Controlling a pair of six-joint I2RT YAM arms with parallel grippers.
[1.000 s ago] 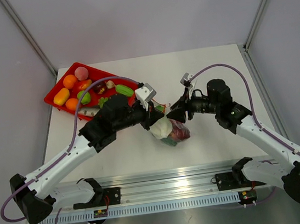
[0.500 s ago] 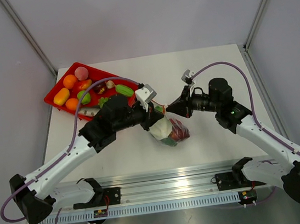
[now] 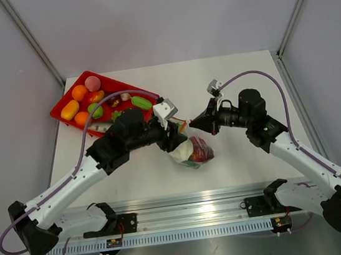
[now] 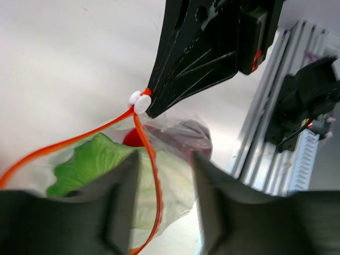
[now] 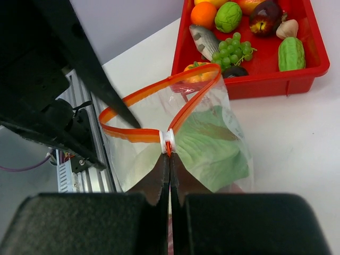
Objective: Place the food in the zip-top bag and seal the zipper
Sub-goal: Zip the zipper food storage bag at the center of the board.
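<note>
Beyond the right gripper [image 5: 169, 155] tips: zipper [image 5: 135, 135] pinched, bag mouth looped open

Rising from its base, the right arm [image 3: 286, 150] bent at the elbow and lay nearly level, wrist pointing left toward the other arm. Its fingers were pressed together on the zipper's white slider [image 5: 168, 139], right at the tips. Ahead of the tips the orange strip ran out in an open loop. The zip-top bag [image 5: 133, 162] spread beneath it, holding a green cabbage [image 5: 210, 146] and a red piece [image 4: 132, 139].

The left arm [image 3: 82, 173] stretched diagonally from its base, forearm leaning right, so the two grippers met almost tip to tip. The left gripper [image 4: 164, 162] had its fingers spread, one run of the zipper passing through the gap; whether either finger touched it could not be told.

Farther out past the bag from the right gripper, a red tray [image 5: 255, 85] held more food [image 5: 229, 17]
</note>
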